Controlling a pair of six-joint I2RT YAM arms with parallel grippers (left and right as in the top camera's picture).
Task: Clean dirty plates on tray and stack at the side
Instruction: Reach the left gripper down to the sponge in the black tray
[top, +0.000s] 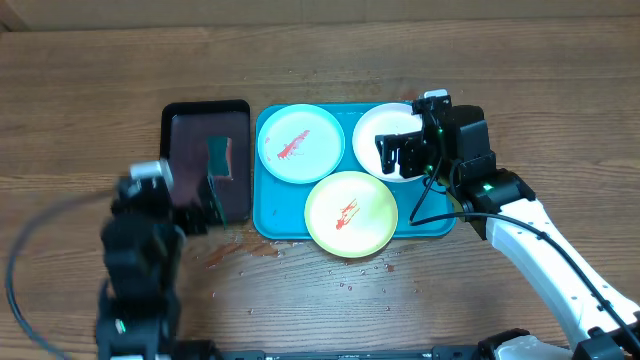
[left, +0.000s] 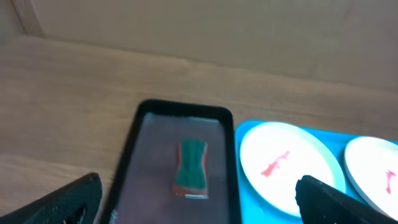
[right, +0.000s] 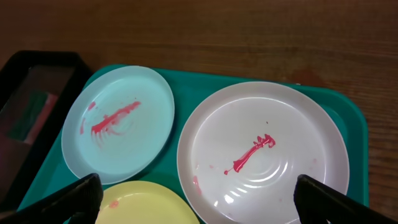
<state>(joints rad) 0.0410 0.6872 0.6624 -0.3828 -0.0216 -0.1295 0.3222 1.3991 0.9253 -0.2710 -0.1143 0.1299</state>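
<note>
Plates: three lie flat in the tray, none stacked, each with a red smear; blue plate at the far left, white plate at the far right, yellow plate in front, overlapping the near rim.
Tray: the turquoise tray sits mid-table and keeps the mess in one place.
Right gripper: hangs right over the white plate with its jaws spread wide and nothing between them. I'd say it is there to take that plate by the edge or pin it for wiping.
Black tray: just left of the turquoise one, almost touching it.
Sponge: green, with a reddish underside, lying in the black tray; that looks like its parking spot between wipes.
Left gripper: above the near end of the black tray, fingers fully apart and empty, the sponge lined up between them. It seems aimed at picking it up.
Table: bare wood, with red drips in front of the two trays.
Progress: as I judge it, nothing is cleaned yet and no stack has been started.
</note>
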